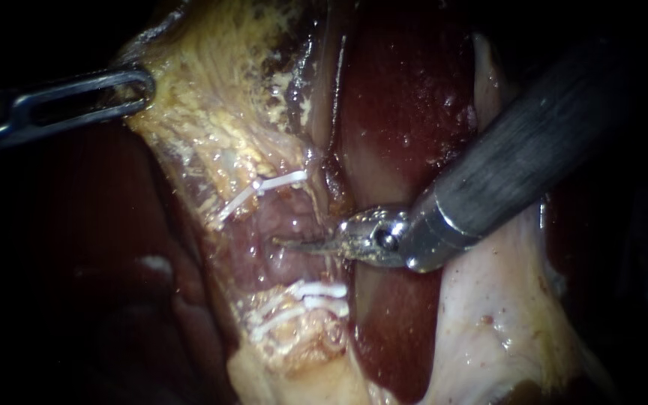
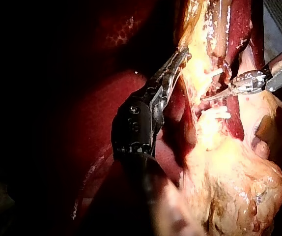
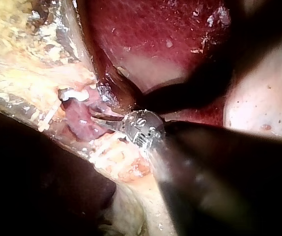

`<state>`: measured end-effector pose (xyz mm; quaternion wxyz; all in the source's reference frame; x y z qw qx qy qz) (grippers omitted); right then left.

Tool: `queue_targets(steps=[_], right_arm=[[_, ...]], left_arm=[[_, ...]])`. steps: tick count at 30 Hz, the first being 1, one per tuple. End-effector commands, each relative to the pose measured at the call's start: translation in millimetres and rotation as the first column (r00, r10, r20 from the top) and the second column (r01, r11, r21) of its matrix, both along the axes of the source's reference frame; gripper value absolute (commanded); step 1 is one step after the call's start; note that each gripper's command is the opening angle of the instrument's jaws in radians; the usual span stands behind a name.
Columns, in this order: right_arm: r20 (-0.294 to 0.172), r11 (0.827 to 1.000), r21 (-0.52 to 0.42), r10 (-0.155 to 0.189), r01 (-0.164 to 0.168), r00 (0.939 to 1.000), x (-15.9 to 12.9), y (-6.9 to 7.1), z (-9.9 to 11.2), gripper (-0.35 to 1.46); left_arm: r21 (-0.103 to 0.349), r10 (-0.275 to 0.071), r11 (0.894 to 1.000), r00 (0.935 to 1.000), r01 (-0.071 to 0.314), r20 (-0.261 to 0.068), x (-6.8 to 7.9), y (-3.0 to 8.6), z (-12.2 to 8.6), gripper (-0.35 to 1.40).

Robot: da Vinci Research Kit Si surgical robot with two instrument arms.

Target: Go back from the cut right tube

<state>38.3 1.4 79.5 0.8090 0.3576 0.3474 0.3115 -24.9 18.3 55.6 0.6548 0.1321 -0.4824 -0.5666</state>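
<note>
The grey shaft of the right instrument (image 1: pixel 286 243) is the closest thing to the endoscope. It comes in from the upper right and passes over the dark red liver (image 1: pixel 391 97). Its 2 thin pointed jaws lie together and hold nothing. Their tip points to the left and rests on the tube (image 1: pixel 283 225), or just in front of it.

The tube is a pink-purple piece of tissue in the middle of the endoscope view, and white clips sit across it. 1 clip (image 1: pixel 275 182) is above the tip, and 2 more clips (image 1: pixel 318 289) are below the tip, close together. The tip is between these 2 groups. Whether the tube is cut through at this place, I cannot tell. In the right wrist view the right instrument (image 3: pixel 98 118) lies with its tip on the tube (image 3: pixel 79 123).

Around the tube there is yellowish fatty tissue (image 1: pixel 211 97), which goes up and to the left. The left instrument (image 1: pixel 141 86) comes in from the left, and its jaws are closed on the edge of this tissue, well apart from the tube. The left wrist view shows it also: the left instrument (image 2: pixel 180 56) grips the yellow edge, and the right instrument (image 2: pixel 207 97) is beside it, near the clips. Pale whitish tissue (image 1: pixel 481 315) lies below the right shaft.
</note>
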Motion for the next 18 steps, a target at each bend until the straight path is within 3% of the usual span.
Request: queue_targets(steps=[1,4,5,8,12,18], right_arm=[[-0.001,1.0,-0.001,-0.001,0.001,1.0,0.0,0.0,0.0,-0.35],[0.004,1.0,0.003,0.001,-0.001,1.0,0.0,0.0,-0.1,-0.35],[0.004,1.0,0.008,0.005,-0.005,1.0,0.1,0.0,-0.1,-0.25],[-0.012,1.0,0.007,0.015,-0.015,0.9998,0.1,0.0,-0.1,0.47],[-0.018,1.0,0.007,0.02,-0.02,0.9996,0.3,-0.1,-0.1,0.89],[-0.019,1.0,0.007,0.02,-0.02,0.9996,0.3,-0.1,-0.2,1.03]], left_arm=[[0.0,0.0,1.0,1.0,0.0,0.0,0.0,0.0,0.0,-0.35],[0.0,0.0,1.0,1.0,0.0,0.0,0.0,0.0,0.0,-0.35],[0.0,0.0,1.0,1.0,0.0,0.0,0.0,0.0,0.0,-0.35],[0.0,0.0,1.0,1.0,0.0,0.0,0.0,0.0,0.0,-0.35],[0.0,0.0,1.0,1.0,0.0,0.0,0.0,0.0,0.0,-0.35],[0.0,-0.001,1.0,1.0,0.001,0.0,0.1,0.0,0.0,-0.35]])
